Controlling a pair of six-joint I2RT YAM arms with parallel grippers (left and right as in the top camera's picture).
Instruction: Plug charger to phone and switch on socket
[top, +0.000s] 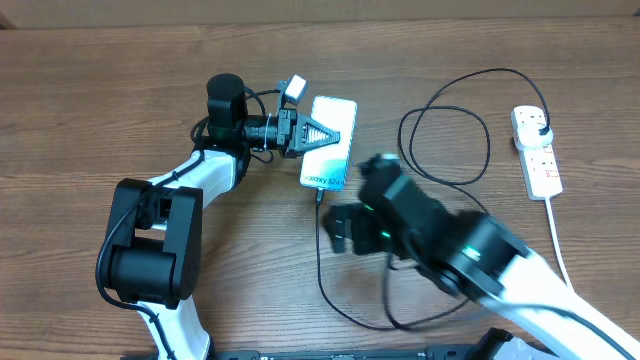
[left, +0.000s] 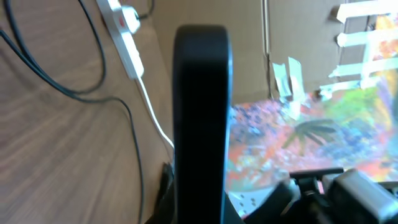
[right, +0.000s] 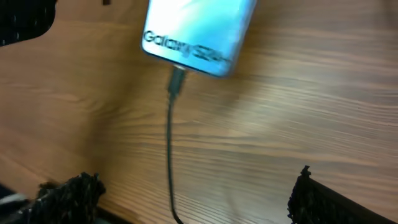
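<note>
charger (right: 169, 143) tip plugged into phone (right: 199, 25), upper centre | right gripper (right: 196, 183) jaws spread wide | left gripper (top: 322, 135) over phone, jaws: closed on it

Phone (top: 336, 168): slim, glossy light-blue screen, pale edges, dark "Galaxy" lettering near its lower end. Held above the desk (top: 100, 80) by the left gripper, slightly tilted, near the far middle.

Charger (top: 319, 240): thin black cable, small connector tip (right: 176, 81) seated in the phone's lower edge. Down to the desk from there, round in wide loops, up to a white plug (top: 541, 126) in the socket.

Socket (top: 540, 160): white strip, reddish switches, far right, well apart from the phone. Thick white cord (top: 558, 240) trailing toward the near edge.
</note>
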